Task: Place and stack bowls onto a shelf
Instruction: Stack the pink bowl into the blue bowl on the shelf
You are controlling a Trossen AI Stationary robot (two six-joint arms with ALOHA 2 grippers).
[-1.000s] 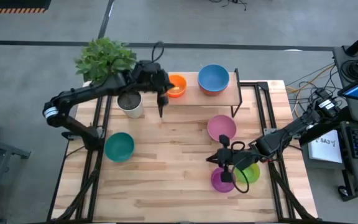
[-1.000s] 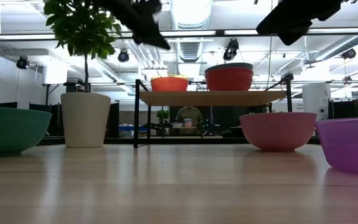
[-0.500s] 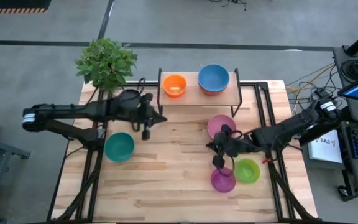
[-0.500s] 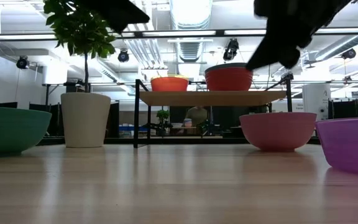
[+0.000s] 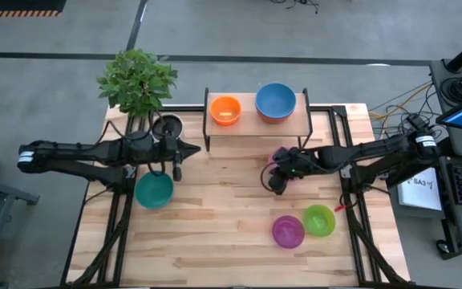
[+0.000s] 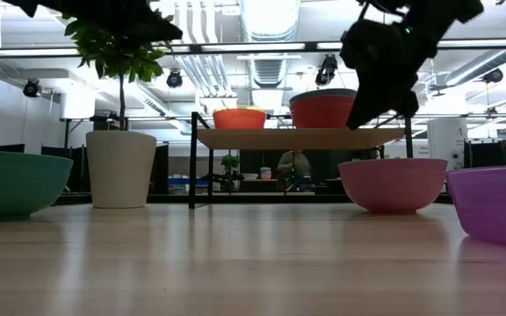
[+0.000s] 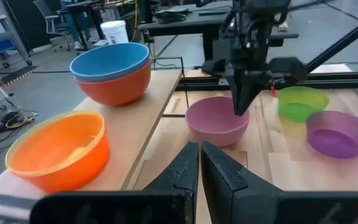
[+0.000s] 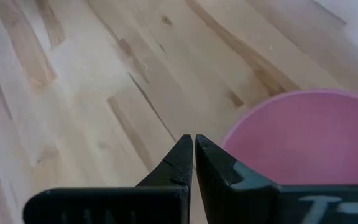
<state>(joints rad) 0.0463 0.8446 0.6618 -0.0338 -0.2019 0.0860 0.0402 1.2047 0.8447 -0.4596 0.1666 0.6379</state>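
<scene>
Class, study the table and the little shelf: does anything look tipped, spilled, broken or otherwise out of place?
Nothing stands out. On the shelf the orange bowl sits upright and the blue bowl nests neatly in a red bowl. The teal, pink, purple and green bowls stand upright on the table, and the plant pot is upright too.

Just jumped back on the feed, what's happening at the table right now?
Two arms are sorting bowls onto the shelf, and neither holds anything at this moment. The shelf carries an orange bowl and a blue bowl nested in a red one. The right gripper, shut, hangs at the rim of the pink bowl on the table. The left gripper, also shut, sits between the white plant pot and the teal bowl. The purple bowl and green bowl wait near the front.
</scene>
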